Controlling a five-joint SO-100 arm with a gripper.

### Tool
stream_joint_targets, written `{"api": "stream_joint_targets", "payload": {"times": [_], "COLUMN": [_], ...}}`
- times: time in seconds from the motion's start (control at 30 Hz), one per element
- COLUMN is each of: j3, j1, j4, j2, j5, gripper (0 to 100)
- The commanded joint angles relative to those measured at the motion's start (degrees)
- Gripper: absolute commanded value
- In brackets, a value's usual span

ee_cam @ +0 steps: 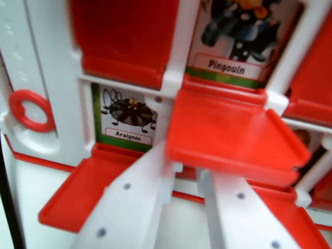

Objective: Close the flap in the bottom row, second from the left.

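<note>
View: you are looking through the wrist camera at a white game board with red flaps, seen very close and slightly blurred.

Claw: your claw is reaching in from the near edge, its two white fingers standing apart with a narrow gap between the tips; nothing is sitting between them.

Left finger: it is lying over the right part of the lower-left flap, just below the spider card.

Right finger: it is passing just beneath the near edge of the raised flap; you cannot tell whether it is touching.

Raised flap: it is standing out toward you, tilted, hinged below the penguin card at the wrist view's right.

Lower-left flap: it is lying folded down and open, leaving the spider card, labelled "Araignée", showing.

Task flap: you cannot tell from this close view which flap is second from the left in the bottom row; the two open flaps nearest the claw are the ones described above.

Penguin card: it is showing at the top, just right of centre, labelled "Pingouin".

Far-left flap: it is standing upright and covering its window, above the spider card.

Red ring: it is sitting on the board's white frame at the wrist view's left.

Counter: pale surface showing beneath the board at the near left.
</note>
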Motion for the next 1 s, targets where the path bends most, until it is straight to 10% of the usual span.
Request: {"api": "stream_joint_targets", "payload": {"times": [0.0, 0.97], "j3": [-3.7, 40.1], "j1": [0.0, 4.4], "j4": [0.7, 25.0], "j2": [3.8, 80.3], "j5": [-0.09, -4.13], "gripper": [0, 0]}}
